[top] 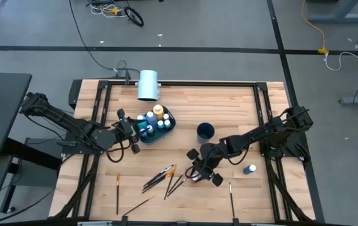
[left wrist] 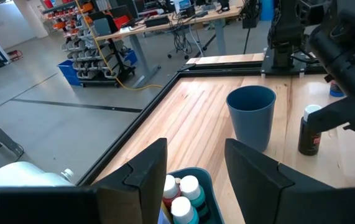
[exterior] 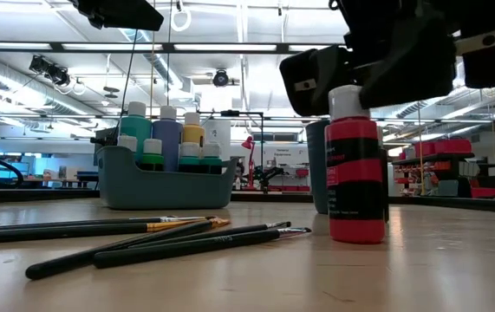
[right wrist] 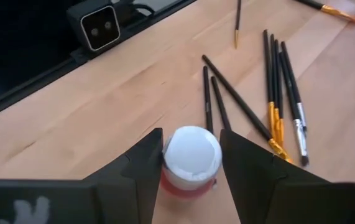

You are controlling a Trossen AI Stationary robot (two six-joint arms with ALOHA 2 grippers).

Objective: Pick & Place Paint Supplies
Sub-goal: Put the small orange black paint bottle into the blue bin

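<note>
- High view: my right gripper straddles the red paint bottle, at five o'clock from the bin.
- Low view: bottle stands upright on the table.
- Right wrist: fingers part-open, flanking the white cap, apparently touching; I'd squeeze evenly, then lift straight.
- Left wrist: my left gripper hangs part-open, empty, over the bin.

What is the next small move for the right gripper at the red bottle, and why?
Probably close the fingers. The right gripper straddles the white cap of the red bottle, which stands upright on the table, with a finger close on each side.
</note>
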